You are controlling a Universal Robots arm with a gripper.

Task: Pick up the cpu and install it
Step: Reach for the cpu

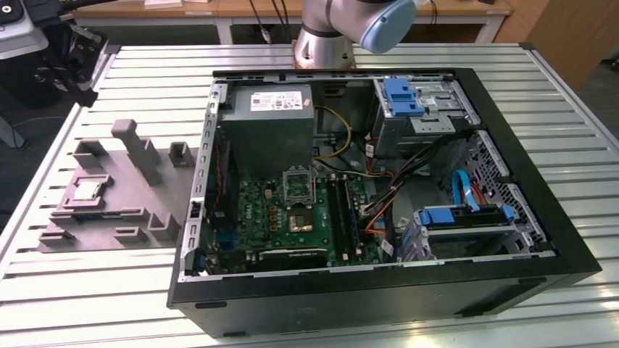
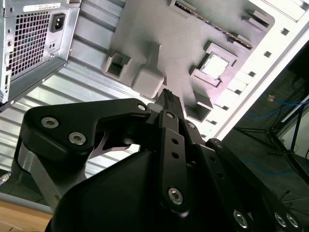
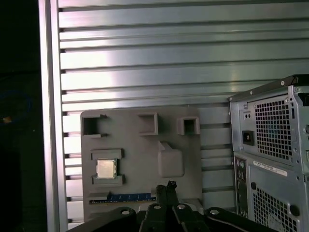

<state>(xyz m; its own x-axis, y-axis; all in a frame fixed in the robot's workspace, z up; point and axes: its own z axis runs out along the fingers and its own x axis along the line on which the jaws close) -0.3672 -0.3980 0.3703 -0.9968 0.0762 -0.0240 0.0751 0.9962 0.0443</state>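
Grey tray (image 3: 140, 157) holds the cpu (image 3: 106, 168), not picked up yet; claw (image 3: 166, 186) hangs over the tray, pressed together w/ nothing in it; install not begun.

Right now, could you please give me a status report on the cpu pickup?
Gripper shut, empty, above the grey tray. Cpu seated in its tray pocket, untouched. Raised grey block stands beside that pocket.

Bright overhead light w/ glare on slatted table (image 3: 145, 63), dark bkgd, claw (image 2: 166, 95) shadowed.
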